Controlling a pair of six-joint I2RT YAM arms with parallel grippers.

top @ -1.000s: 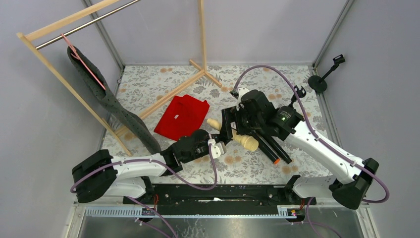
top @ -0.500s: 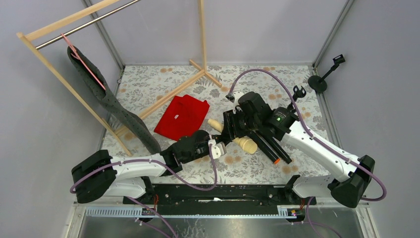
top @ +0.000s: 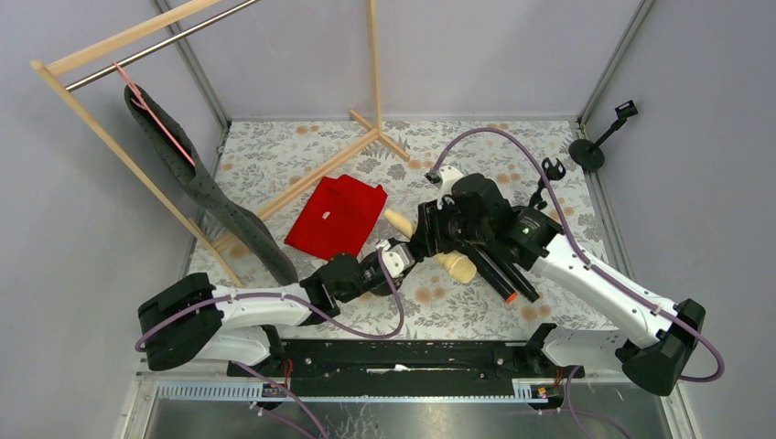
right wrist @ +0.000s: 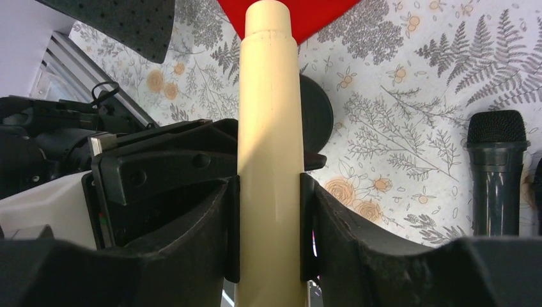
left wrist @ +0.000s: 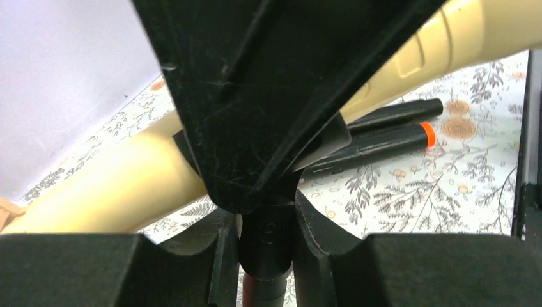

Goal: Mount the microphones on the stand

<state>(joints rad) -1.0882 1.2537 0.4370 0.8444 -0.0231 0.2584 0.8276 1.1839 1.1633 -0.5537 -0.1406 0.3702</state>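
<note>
1. Right tool [right wrist: 268, 220]: both fingers are clamped on the body of the cream microphone [right wrist: 268, 96], one on each side, near its middle. The microphone is lifted off the worktop [top: 274, 165] and its narrow end points towards the red cloth [top: 337, 215].

2. Left tool [left wrist: 266, 233]: the fingers are together on the thin black stem [left wrist: 264, 281] of the stand, just below its clip [left wrist: 255, 96]. In the left wrist view the cream microphone crosses the clip at a slant. I cannot tell whether it is seated in the clip or only resting against it.

3. Other microphones: the orange-tipped black microphone [left wrist: 367, 146] and the plain black microphone [left wrist: 393, 114] lie side by side on the worktop, just beyond the clip. Neither tool is touching them.

4. Step in hand, as I judge it: fitting the first of three microphones into the stand.

5. The next move calls for the left tool to let go of the stem. I then set the stand down with the right tool while the left tool stays off the stem. I should release the microphone only once the stand is down.
</note>
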